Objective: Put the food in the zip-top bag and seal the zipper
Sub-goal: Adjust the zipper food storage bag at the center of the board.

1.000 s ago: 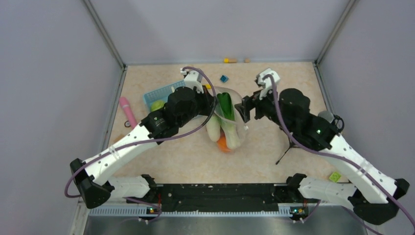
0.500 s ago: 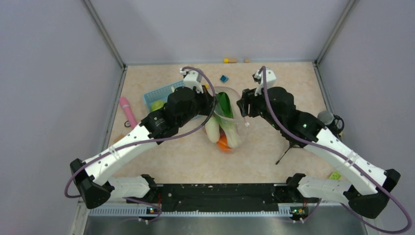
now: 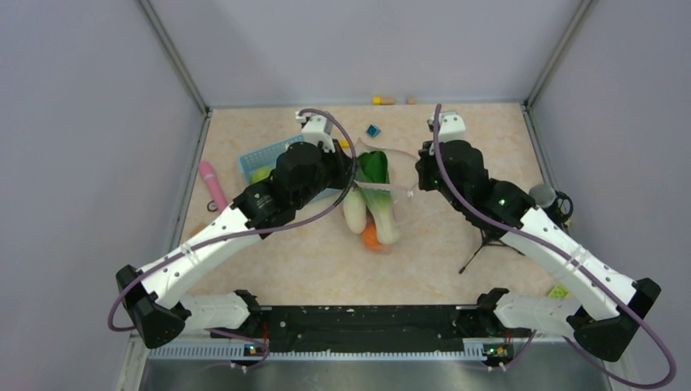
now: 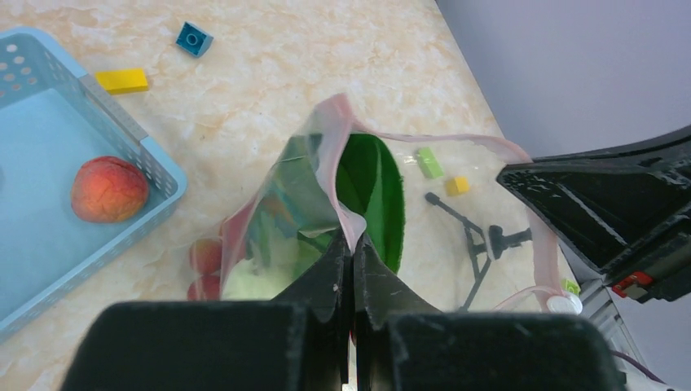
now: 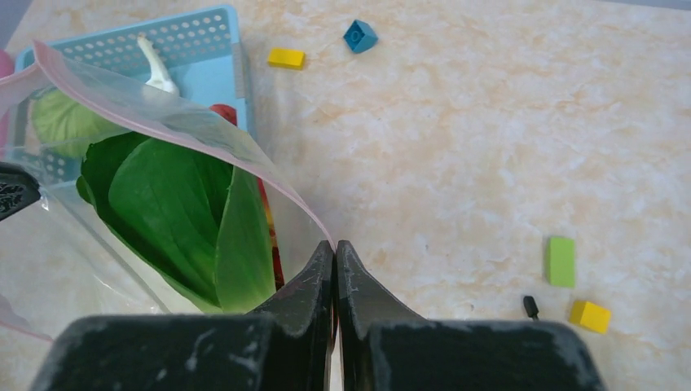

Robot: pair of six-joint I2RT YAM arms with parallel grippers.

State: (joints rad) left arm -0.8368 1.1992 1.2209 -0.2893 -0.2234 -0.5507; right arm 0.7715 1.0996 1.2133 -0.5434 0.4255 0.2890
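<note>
At the centre of the table [image 3: 473,138], the bag [image 3: 379,208] lies between the 2 arms. It holds a leafy vegetable [image 3: 375,167], a white radish [image 3: 355,213] and an orange fruit [image 3: 371,238].

1. The left gripper [image 4: 352,243] is clenched on the left end of the zipper [image 4: 440,140].
2. The right gripper [image 5: 335,244] is clenched on the right end.
3. The long axis of the zipper runs left to right, from one gripper to the other.
4. In the left wrist view the 2 lips stand apart in a loop, so the mouth is open.

A reddish fruit [image 4: 108,189] lies in the basket [image 4: 122,122], just left of the bag and nearer the left arm. Sealing probably requires travel along the zipper axis. Loading the fruit would require 1 gripper to release first.
</note>
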